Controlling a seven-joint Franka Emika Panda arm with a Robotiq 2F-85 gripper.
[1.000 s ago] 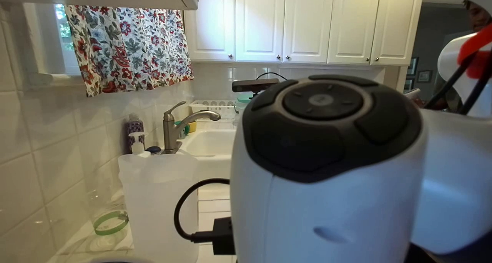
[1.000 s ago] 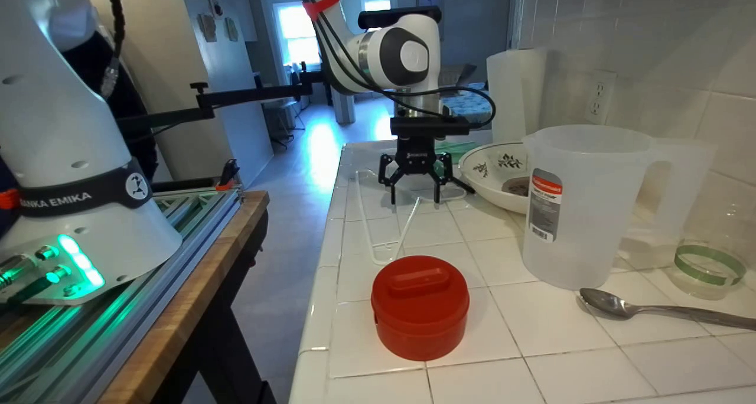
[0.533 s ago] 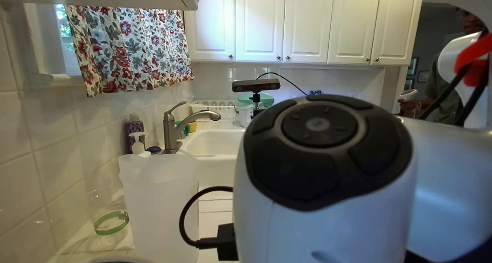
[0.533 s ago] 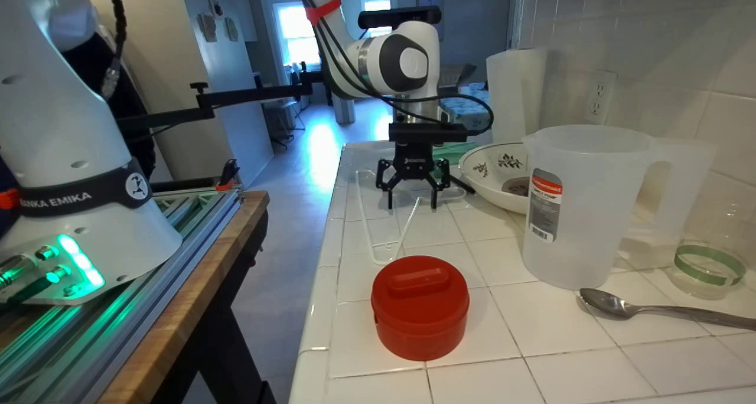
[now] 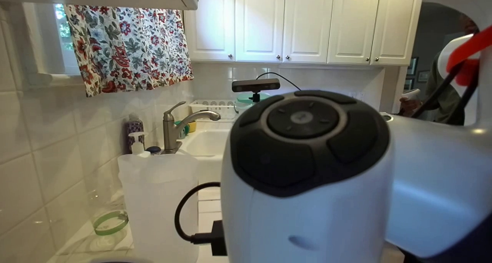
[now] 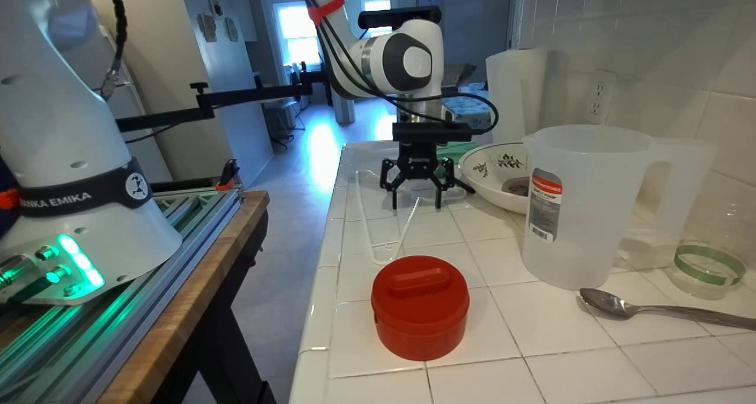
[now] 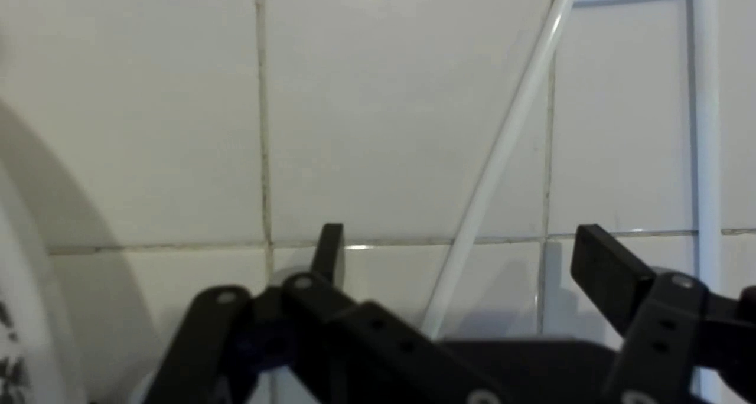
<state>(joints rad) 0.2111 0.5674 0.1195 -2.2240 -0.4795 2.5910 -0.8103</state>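
Note:
My gripper (image 6: 416, 205) points down over the white tiled counter in an exterior view. Its two black fingers are spread apart with nothing held between them, as the wrist view (image 7: 460, 230) also shows. A thin white wire frame (image 6: 407, 227) lies on the tiles below. In the wrist view one of its rods (image 7: 496, 156) runs slanting through the gap between the fingers; I cannot tell whether anything touches it. A white bowl with a dark leaf pattern (image 6: 487, 196) stands beside the gripper, its edge showing at the left of the wrist view (image 7: 35, 309). The arm's wrist (image 5: 307, 217) hides the gripper in an exterior view.
A red lidded container (image 6: 420, 309) stands at the counter's front. A clear plastic pitcher (image 6: 567, 215), a spoon (image 6: 605, 303) and a glass jar with a green band (image 6: 709, 268) are near the wall. A paper towel roll (image 6: 515, 94) stands behind the bowl. A faucet (image 5: 169, 128) rises by the sink.
The gripper has come down slightly, then shifted a little sideways toward the bowl. Its fingers stay apart. The counter objects have not moved.

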